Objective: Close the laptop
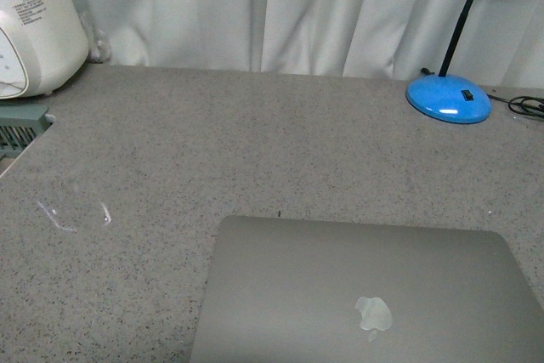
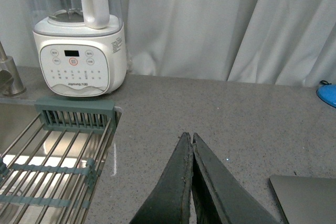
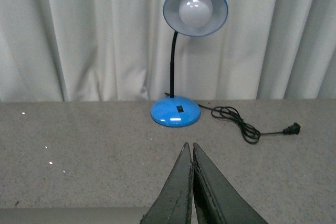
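- Judging from the front view, the laptop point(image 1: 365, 295) is seen lying at the near right of the grey speckled table point(image 1: 255, 142), its grey lid facing up with the apple logo point(image 1: 374, 313) showing; no keys or screen can be seen, so the lid appears to be fully down already.
- No arm is seen in the front view. The left end effector point(image 2: 191, 142) is shown in its wrist view with its dark fingers pressed together, nothing between them, held above bare table; a corner of the laptop is seen just to its right.
- The right end effector point(image 3: 190, 150) is likewise shown pressed together and empty, with the far edge of the lid at the near margin of its view.
- If any gap remains at the near edge, which cannot be told here, the lid would best be pressed gently from above near its middle with fingers kept together, so that the slim shell is not slid across the table.
- Clearance should be kept from the blue desk lamp point(image 1: 448, 98) and its cord point(image 3: 239, 121) at the far right, and from the white blender point(image 2: 81, 51) and sink rack point(image 2: 58, 166) at the far left.
- Otherwise the step is judged complete, and both arms need only be held clear.
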Motion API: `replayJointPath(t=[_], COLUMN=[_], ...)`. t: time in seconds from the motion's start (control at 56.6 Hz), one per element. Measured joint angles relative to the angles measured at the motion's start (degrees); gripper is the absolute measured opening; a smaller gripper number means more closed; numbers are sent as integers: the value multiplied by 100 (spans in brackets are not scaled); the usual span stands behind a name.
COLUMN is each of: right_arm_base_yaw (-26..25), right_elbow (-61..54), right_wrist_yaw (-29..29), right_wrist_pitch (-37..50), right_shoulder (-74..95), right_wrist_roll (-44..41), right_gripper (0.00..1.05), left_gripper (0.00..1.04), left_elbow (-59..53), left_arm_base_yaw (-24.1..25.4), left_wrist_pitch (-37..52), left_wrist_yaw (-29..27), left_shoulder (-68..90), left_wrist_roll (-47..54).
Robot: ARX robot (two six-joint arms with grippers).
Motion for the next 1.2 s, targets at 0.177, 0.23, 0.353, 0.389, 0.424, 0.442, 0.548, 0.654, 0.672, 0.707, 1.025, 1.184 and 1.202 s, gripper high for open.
replayJointPath(t=[0.177, 0.23, 0.353, 0.389, 0.424, 0.442, 0.548, 0.654, 0.672, 0.707, 1.025, 1.184, 1.202], right_arm_base_yaw=[-9, -11, -11, -11, -11, -9, -11, -11, -11, -11, -11, -11, -11], right_elbow=[0, 0, 0, 0, 2, 7, 7, 7, 7, 7, 7, 7, 7], right_wrist_yaw=[-35, -35, -37, -37, -37, -37, -39, -39, -39, -39, -39, -42, -39], right_wrist_pitch=[-372, -450, -616, -682, -848, -1080, -1690, -1696, -1696, -1698, -1716, -1720, -1720], right_shoulder=[-328, -404, -577, -640, -793, -960, -1534, -1628, -1628, -1628, -1628, -1628, -1628], right_wrist_roll=[-2, -2, -2, -2, 0, -2, -4, -4, -4, -4, -13, -13, -13], right_gripper=[1, 1, 1, 1, 1, 1, 1, 1, 1, 1, 12, 44, 47], left_gripper=[4, 4, 4, 4, 4, 4, 4, 4, 4, 4, 21, 55, 57], left_elbow=[0, 0, 0, 0, 0, 0, 0, 0, 0, 0, 0, 0, 0], left_arm_base_yaw=[0, 0, 0, 0, 0, 0, -2, -2, -2, -2, -2, -2, -2], left_wrist_pitch=[-2, -2, -2, -2, -2, -2, -2, -2, -2, -2, -2, -2, -2], left_wrist_yaw=[2, 0, 0, 0, 0, 2, 0, 0, 0, 0, 0, 0, 0], left_shoulder=[-9, -9, -11, -11, -11, -11, -11, -11, -13, -11, -11, -11, -11], left_wrist_roll=[0, 0, 0, 0, 0, 0, 0, 0, 0, 0, 0, 0, 0])
